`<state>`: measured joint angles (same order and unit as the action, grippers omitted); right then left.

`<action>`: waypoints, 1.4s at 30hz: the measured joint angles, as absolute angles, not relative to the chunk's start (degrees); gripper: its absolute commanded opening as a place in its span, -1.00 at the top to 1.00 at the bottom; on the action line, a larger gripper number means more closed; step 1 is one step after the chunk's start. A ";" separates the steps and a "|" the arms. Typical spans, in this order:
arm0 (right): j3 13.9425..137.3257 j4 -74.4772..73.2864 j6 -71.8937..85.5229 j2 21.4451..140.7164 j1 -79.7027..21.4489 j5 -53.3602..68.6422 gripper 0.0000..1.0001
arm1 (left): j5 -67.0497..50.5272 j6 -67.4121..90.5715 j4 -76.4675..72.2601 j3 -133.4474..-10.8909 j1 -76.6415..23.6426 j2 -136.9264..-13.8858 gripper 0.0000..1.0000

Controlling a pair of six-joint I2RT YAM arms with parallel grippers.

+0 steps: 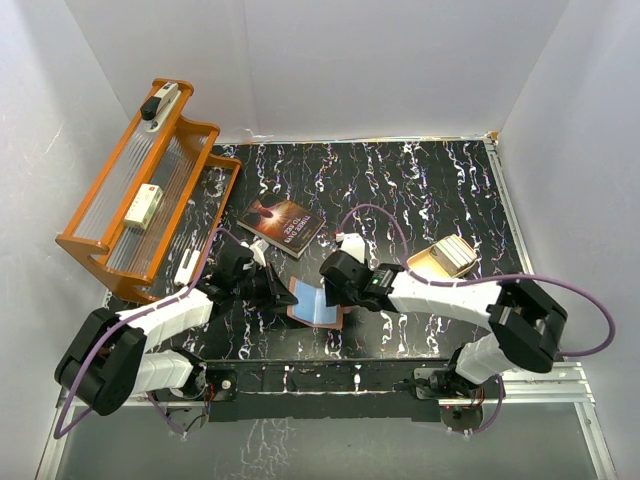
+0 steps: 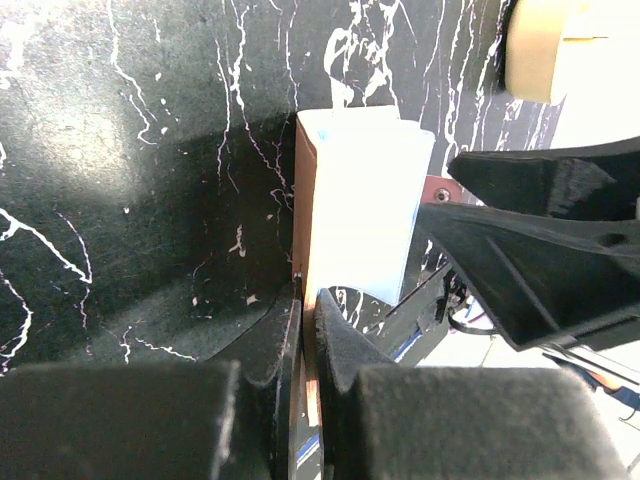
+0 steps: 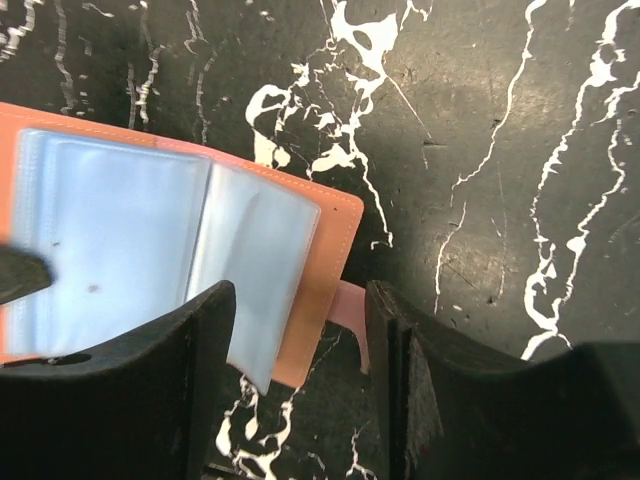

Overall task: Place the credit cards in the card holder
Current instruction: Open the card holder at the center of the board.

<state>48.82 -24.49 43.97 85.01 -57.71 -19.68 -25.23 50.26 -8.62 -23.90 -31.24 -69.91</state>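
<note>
card holder (image 1: 316, 303) lies open, clear sleeves up, near-centre on the table (image 1: 420, 180) | my left gripper (image 1: 272, 285) pinches its raised left cover tight | my right gripper (image 1: 335, 272) stands wide over its right edge, gripping nothing | book (image 1: 283, 225) just beyond | tin (image 1: 448, 256) to the right

Two arms are at the near edge, one left arm (image 1: 165, 318) and one right arm (image 1: 450, 293). Each has one gripper, the left gripper (image 2: 308, 300) and the right gripper (image 3: 300, 292). Between them is one card holder (image 1: 315, 303) with two clear pockets (image 3: 110, 240) showing. Farther off is one book (image 1: 281, 226), and to the right one tin (image 1: 447, 257). At far left, one orange rack (image 1: 95, 250) carries one small box (image 1: 143, 207) and one dark-and-white object (image 1: 160, 103). One small white thing (image 1: 185, 268) is by its near foot.
</note>
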 measured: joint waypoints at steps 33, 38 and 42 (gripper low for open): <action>55.07 -17.65 44.80 96.29 -59.57 -14.15 0.01 | -16.71 51.16 2.26 -25.96 -31.24 -63.55 0.23; 56.23 -19.79 44.45 97.14 -60.66 -16.67 -0.03 | -12.53 50.94 6.61 -29.58 -31.24 -60.27 0.17; 56.29 -20.23 44.01 97.14 -60.77 -17.08 -0.02 | -12.21 52.05 5.32 -29.36 -31.24 -59.05 0.30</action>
